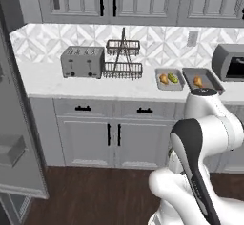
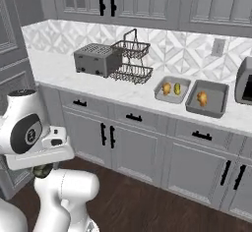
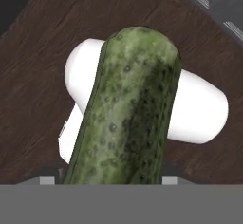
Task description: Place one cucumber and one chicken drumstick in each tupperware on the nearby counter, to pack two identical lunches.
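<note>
A dark green cucumber (image 3: 128, 109) stands close up in the hand view, with my gripper (image 3: 108, 178) shut on it, low over the dark wood floor and away from the counter (image 1: 47, 81). It shows under the hand as a green tip (image 2: 42, 171). The smaller, lighter tupperware (image 1: 169, 88) holds a chicken drumstick (image 1: 163, 79) and a yellowish-green cucumber (image 1: 173, 78). To its right, the larger, darker tupperware (image 1: 213, 78) holds one chicken drumstick (image 1: 198, 81). The right base view shows the same trays (image 2: 170, 100) (image 2: 219, 96).
A toaster (image 1: 82, 62) and a wire basket rack (image 1: 123, 57) stand left of the trays. A dark oven-like appliance (image 1: 228, 62) sits at the counter's right end. A tall grey open door (image 1: 14, 148) stands at the far left. Grey cabinets with black handles run below.
</note>
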Robot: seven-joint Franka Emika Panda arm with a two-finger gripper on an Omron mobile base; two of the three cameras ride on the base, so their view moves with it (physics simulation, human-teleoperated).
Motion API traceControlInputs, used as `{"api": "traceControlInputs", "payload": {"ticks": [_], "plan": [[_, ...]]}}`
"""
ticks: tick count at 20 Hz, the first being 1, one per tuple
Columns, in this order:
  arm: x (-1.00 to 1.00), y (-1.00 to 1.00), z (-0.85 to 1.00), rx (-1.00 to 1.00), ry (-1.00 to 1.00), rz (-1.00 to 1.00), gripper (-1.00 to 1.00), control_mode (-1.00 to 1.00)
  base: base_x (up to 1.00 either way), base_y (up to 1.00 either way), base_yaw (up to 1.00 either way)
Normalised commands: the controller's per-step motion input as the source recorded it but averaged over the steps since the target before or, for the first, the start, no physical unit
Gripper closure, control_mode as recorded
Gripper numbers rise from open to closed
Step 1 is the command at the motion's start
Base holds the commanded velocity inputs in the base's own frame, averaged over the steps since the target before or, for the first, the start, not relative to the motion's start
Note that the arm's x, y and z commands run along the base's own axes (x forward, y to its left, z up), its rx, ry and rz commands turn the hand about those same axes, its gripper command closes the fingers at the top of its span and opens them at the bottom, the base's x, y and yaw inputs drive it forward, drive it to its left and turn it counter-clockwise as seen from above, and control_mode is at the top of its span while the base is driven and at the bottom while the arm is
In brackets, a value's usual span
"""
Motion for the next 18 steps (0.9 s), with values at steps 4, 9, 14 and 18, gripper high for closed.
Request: {"api": "traceControlInputs", "payload": {"ticks": [4, 9, 14, 18], "plan": [[0.0, 0.0, 0.0, 0.0, 0.0, 0.0, 1.0, 1.0, 0.03, -0.74, -0.72], [0.0, 0.0, 0.0, 0.0, 0.0, 0.0, 1.0, 1.0, 0.59, -0.82, -0.47], [0.0, 0.0, 0.0, 0.0, 0.0, 0.0, 1.0, 1.0, 1.0, -0.42, 0.13], [0.0, 0.0, 0.0, 0.0, 0.0, 0.0, 1.0, 1.0, 0.76, -0.36, 0.2]]}}
